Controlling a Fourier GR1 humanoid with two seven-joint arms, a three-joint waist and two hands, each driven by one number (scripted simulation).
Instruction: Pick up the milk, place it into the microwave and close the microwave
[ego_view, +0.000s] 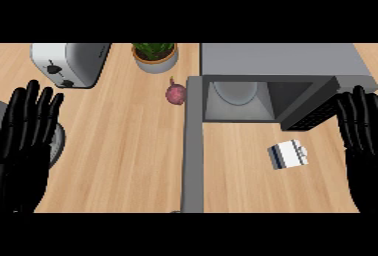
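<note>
The milk (287, 154), a small white carton with a dark blue side, lies on the wooden counter in front of the microwave (280, 62). The microwave is grey, its cavity (240, 100) shows a pale turntable, and its door (193, 145) swings wide open toward me along the left. My right hand (359, 122) stands open with fingers up at the right edge, to the right of the carton and apart from it. My left hand (28, 127) is open at the left edge, fingers up, far from the milk.
A silver toaster (70, 62) sits at the back left. A potted plant (155, 56) stands beside the microwave, and a purple onion (176, 93) lies just left of the door's hinge. A grey round object (57, 145) peeks out under my left hand.
</note>
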